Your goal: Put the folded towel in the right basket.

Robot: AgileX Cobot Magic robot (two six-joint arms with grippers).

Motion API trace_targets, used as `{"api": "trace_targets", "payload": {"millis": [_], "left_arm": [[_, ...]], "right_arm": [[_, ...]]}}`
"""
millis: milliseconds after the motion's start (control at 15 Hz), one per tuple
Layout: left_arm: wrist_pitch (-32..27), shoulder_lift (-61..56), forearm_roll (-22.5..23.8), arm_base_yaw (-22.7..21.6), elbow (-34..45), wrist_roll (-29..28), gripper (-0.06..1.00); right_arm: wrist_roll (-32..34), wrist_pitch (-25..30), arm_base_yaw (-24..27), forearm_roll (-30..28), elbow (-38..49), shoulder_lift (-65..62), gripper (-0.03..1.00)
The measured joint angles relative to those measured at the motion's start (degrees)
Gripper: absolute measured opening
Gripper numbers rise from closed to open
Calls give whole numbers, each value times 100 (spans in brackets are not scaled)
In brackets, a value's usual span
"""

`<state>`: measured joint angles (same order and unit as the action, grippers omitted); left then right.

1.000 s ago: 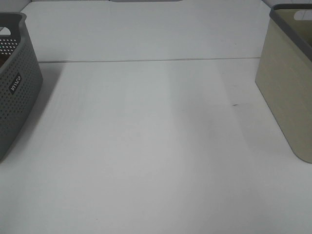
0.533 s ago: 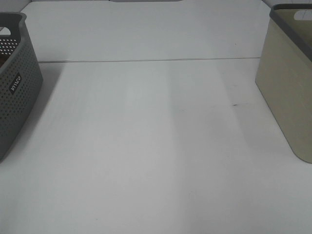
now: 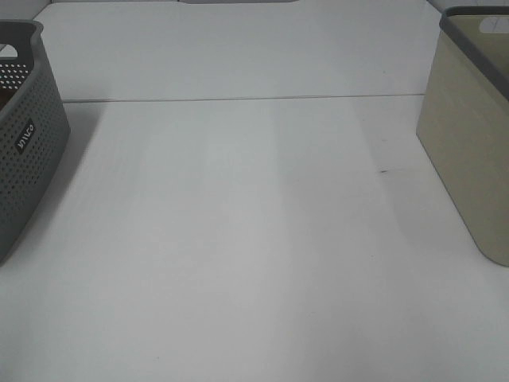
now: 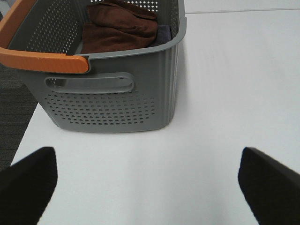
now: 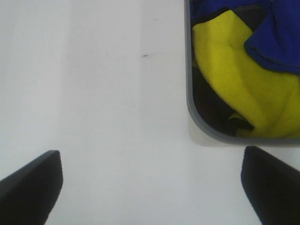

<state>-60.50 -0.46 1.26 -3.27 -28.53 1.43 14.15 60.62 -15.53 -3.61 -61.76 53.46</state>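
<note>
A folded brown towel (image 4: 119, 26) lies inside the grey perforated basket (image 4: 112, 103) with an orange handle; this basket stands at the left edge of the high view (image 3: 24, 143). The right basket (image 3: 469, 143) is beige with a grey rim and holds a yellow cloth (image 5: 239, 79) and a blue cloth (image 5: 276, 33). My left gripper (image 4: 150, 183) is open and empty, above the table in front of the grey basket. My right gripper (image 5: 150, 187) is open and empty, above the table beside the beige basket's corner (image 5: 201, 126). Neither gripper shows in the high view.
The white table (image 3: 254, 239) lies between the two baskets, with a seam line (image 3: 238, 99) across its far part and a small dark mark (image 3: 384, 170) near the right basket. Dark floor (image 4: 14, 108) shows past the table's left edge.
</note>
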Motion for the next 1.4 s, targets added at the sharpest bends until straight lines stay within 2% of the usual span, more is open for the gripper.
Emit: {"api": "trace_targets", "payload": {"millis": [400,600,733,1000,1200,1267,1400], "left_arm": [[0,0,0,0,0,0,97],[0,0,0,0,0,0,97],[0,0,0,0,0,0,97],[0,0,-17,0,0,0,97],[0,0,-17,0,0,0,97],[0,0,-17,0,0,0,97],[0,0,-17,0,0,0,97]], "right_arm": [[-52,-372,0,-298,2194,-3335,98],[-441,-361,0,-298,3048,-4675,98],[-579,-80,0,-292,3243,-5346,98],[-963,-46,0,46,3272,-5369,98],[-1008,-46,17,74,3277,-5369,98],[-1008,-46,138,97,3277,-5369,98],[-1008,-46,802,109,3277,-5369,98]]}}
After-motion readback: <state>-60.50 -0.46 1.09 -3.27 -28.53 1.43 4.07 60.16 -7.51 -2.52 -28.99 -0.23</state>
